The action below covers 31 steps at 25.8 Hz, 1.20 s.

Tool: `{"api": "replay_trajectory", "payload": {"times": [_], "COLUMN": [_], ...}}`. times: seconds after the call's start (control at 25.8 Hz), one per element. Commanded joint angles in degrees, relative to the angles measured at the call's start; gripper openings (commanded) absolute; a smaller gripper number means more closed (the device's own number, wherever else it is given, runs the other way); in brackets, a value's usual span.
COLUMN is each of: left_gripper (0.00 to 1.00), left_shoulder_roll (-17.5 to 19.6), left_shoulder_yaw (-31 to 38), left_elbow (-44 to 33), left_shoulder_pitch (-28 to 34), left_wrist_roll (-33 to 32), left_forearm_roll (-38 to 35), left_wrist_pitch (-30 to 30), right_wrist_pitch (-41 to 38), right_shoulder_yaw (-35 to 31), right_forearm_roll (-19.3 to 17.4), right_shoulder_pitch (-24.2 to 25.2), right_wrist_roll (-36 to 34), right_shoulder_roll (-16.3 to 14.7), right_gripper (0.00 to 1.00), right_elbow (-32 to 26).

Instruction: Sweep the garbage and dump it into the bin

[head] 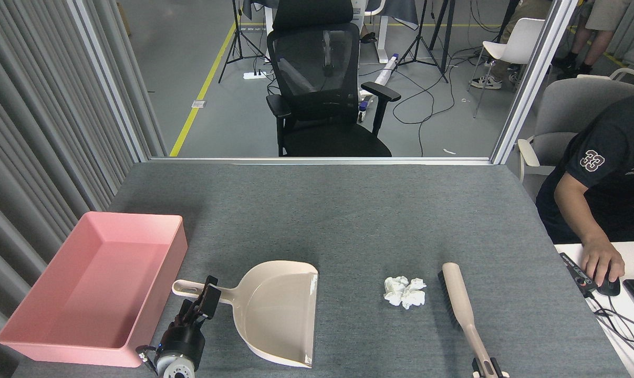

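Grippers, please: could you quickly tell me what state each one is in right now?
Left gripper: closed on the dustpan handle.
Right gripper: at the brush handle's end; mostly cut off, cannot tell.

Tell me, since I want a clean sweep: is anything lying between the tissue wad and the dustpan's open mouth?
Nothing visible: only bare grey table separates the tissue wad from the dustpan.

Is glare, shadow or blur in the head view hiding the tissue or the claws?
Head view: light is even and soft, focus sharp. The tissue is crisp on the grey table; slight glare only on the dustpan floor. Left claw is dark against the dustpan handle; right claw is cropped at the bottom edge by the brush.
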Motion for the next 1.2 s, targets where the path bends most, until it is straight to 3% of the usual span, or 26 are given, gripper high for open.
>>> {"api": "replay_trajectory", "payload": {"times": [0.0,0.39,0.89,1.16], "left_gripper": [0.98,0.79,0.72,0.57], "left_shoulder_roll": [0.20,0.11,-0.33,-1.30], "left_shoulder_yaw": [0.24,1.12,2.61,5.86], "left_elbow": [1.69,2.74,3.18,4.59], "left_shoulder_pitch": [-0.96,-1.31,-1.31,-1.31], "left_wrist_roll": [0.23,-0.21,-0.56,-0.91], "left_forearm_roll": [0.01,0.01,0.10,0.10], "left_wrist_pitch": [-0.30,-1.62,-3.73,-6.36], "right_wrist_pitch": [0.09,0.09,0.09,0.09], "right_shoulder_yaw": [-0.09,-0.09,-0.09,-0.09], "right_forearm_roll": [-0.01,-0.01,-0.01,-0.01], "right_shoulder_pitch": [0.05,0.05,0.05,0.05], "right_wrist_roll": [-0.52,-0.70,-0.61,-0.61], "right_shoulder_roll": [0.22,0.57,0.57,0.57], "right_gripper": [0.12,0.12,0.12,0.13], "right_elbow": [-0.03,-0.21,-0.38,-0.47]}}
